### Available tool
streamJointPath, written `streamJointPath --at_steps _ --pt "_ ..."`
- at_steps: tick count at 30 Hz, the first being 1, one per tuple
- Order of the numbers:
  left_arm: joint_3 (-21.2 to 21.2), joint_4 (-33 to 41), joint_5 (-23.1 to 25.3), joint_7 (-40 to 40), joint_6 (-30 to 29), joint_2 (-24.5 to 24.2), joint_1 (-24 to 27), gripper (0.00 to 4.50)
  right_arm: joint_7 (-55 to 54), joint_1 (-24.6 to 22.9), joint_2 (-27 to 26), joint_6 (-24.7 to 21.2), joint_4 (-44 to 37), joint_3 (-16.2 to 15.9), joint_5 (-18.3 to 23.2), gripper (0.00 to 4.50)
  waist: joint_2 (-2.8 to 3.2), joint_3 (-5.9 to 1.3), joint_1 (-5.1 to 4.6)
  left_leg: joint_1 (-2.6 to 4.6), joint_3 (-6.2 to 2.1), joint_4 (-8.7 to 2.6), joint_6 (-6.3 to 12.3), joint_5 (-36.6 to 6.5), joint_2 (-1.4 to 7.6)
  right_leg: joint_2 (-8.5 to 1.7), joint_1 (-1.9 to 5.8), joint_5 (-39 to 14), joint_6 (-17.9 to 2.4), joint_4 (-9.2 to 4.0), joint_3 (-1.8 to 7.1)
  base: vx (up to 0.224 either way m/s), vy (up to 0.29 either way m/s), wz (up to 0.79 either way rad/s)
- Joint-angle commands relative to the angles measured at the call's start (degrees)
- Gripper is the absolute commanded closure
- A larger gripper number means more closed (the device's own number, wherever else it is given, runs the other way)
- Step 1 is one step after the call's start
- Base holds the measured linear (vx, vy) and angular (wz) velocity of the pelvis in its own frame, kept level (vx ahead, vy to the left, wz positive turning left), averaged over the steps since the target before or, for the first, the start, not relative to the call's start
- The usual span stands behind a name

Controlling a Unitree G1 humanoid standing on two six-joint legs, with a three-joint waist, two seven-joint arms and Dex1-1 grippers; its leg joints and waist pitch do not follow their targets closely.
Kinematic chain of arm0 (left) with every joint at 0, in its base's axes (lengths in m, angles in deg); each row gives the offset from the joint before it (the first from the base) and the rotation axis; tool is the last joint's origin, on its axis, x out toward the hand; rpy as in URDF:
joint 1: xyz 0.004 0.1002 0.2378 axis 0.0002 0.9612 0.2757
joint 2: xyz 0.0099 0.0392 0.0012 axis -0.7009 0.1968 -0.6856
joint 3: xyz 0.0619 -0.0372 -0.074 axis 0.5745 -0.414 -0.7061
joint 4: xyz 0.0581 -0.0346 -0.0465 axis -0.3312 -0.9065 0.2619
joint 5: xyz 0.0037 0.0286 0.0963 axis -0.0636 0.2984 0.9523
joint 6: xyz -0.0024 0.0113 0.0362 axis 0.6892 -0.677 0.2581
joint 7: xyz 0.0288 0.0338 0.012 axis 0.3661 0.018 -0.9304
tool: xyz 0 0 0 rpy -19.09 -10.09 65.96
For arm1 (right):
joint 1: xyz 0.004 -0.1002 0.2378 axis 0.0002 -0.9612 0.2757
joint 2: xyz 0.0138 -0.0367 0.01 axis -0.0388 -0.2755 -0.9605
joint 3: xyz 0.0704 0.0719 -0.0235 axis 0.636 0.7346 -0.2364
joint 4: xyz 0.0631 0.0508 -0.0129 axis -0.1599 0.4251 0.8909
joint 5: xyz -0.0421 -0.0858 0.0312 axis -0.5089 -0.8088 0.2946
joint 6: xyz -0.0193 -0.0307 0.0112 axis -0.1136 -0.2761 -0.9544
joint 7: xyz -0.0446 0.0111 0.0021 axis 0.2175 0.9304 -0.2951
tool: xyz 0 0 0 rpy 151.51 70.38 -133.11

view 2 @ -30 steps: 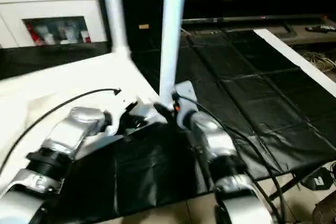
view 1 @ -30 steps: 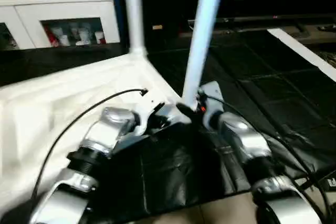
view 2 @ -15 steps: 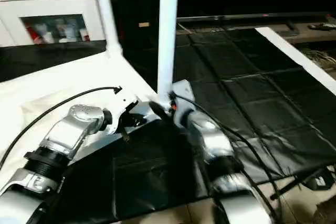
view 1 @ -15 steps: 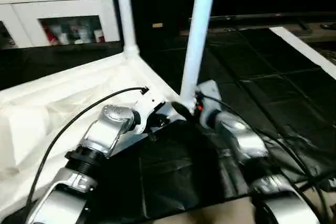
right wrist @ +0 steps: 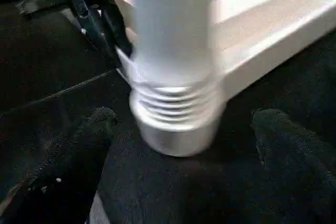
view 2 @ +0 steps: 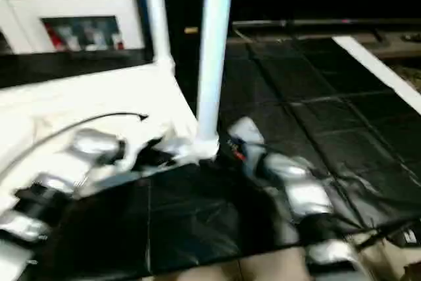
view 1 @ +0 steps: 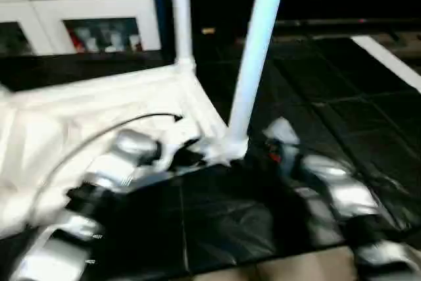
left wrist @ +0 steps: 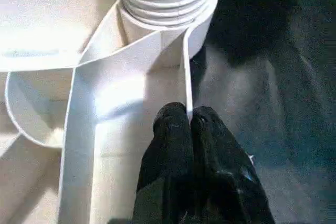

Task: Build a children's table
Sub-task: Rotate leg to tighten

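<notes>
Table leg (right wrist: 173, 35) stands in its socket between open right fingers (right wrist: 79, 145); left fingers (left wrist: 181, 129) closed

Silver forearms (view 1: 122, 162); black cable (view 1: 105, 133)

The right gripper (right wrist: 181, 124) now stands off the near leg (view 1: 253, 64) of the upturned children's table (view 1: 99, 106), its black fingers (right wrist: 79, 145) spread wide on either side of the threaded base after gripping it a second ago. The right forearm (view 1: 335, 189) swings out to the right, away from the corner socket (view 1: 227, 149). The left forearm (view 1: 115, 166) shifts left.
</notes>
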Motion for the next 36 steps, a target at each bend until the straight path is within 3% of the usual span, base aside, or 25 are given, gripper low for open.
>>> streamJointPath --at_steps 1,5,7,15,16,23,27,36 --pt "2.5 0.8 -0.9 5.2 2.8 0.1 -1.0 4.5 3.7 0.6 0.4 0.6 -1.8 -2.1 0.7 0.03 0.31 -3.84 0.08 0.29 0.14 -3.52 3.22 -12.2 1.36 -3.64 3.24 -15.8 -10.8 -4.09 2.95 0.0 0.0 0.0" --pt "3.5 1.0 -1.1 7.7 4.2 -0.3 -1.1 4.5 6.1 0.9 0.6 1.8 -2.2 -4.1 -0.2 0.03 0.31 -3.88 0.61 0.4 0.19 -3.58 2.76 -12.1 1.51 -3.65 3.06 -15.2 -11.5 -3.9 3.07 0.0 0.0 0.0" --pt "4.2 0.8 -0.7 8.5 5.6 -0.4 -1.2 4.5 6.9 1.5 -0.1 2.6 -1.6 -5.4 -0.9 0.03 0.1 -3.87 0.72 0.27 0.15 -3.61 2.64 -12.0 1.52 -3.69 3.14 -15.1 -11.3 -3.82 3.09 0.0 0.0 0.0" --pt "4.9 -0.1 0.0 9.7 7.5 0.1 -1.5 4.5 8.0 3.1 -1.8 3.0 0.6 -7.4 -1.6 0.03 0.21 -3.91 1.06 0.3 0.09 -3.64 2.09 -12.0 1.49 -3.81 3.11 -17.4 -10.1 -4.05 3.09 0.0 0.0 0.0" --pt "5.0 0.0 0.0 10.1 7.8 0.2 -1.5 4.5 8.7 3.8 -2.4 2.7 2.1 -7.6 -1.1 0.32 0.23 -3.92 1.15 0.38 0.09 -3.63 2.08 -11.8 1.56 -3.77 3.04 -16.9 -10.2 -3.93 3.14 0.0 0.0 0.0" --pt "5.3 -0.2 0.0 10.2 8.2 0.2 -1.7 4.5 9.5 5.0 -3.4 2.5 4.0 -7.5 -0.4 0.87 0.09 -4.09 1.62 0.18 0.11 -3.54 2.17 -10.6 1.54 -3.76 3.23 -13.9 -10.9 -3.49 3.14 0.0 0.0 0.0" --pt "5.2 -0.2 0.0 10.4 8.4 0.1 -1.6 4.5 10.0 5.2 -4.1 2.2 4.6 -7.6 -0.1 1.3 0.12 -4.0 1.6 0.19 0.12 -3.55 2.11 -11.3 1.5 -3.81 3.2 -15.7 -10.6 -3.69 3.1 0.0 0.0 0.0" --pt "4.4 -0.4 -0.7 9.7 7.4 0.4 -1.3 4.5 10.6 4.8 -4.9 1.6 5.5 -7.4 0.4 1.74 0.14 -4.0 1.64 0.2 0.08 -3.59 1.8 -11.3 1.51 -3.86 3.18 -16.7 -10.0 -3.78 3.12 0.0 0.0 0.0"
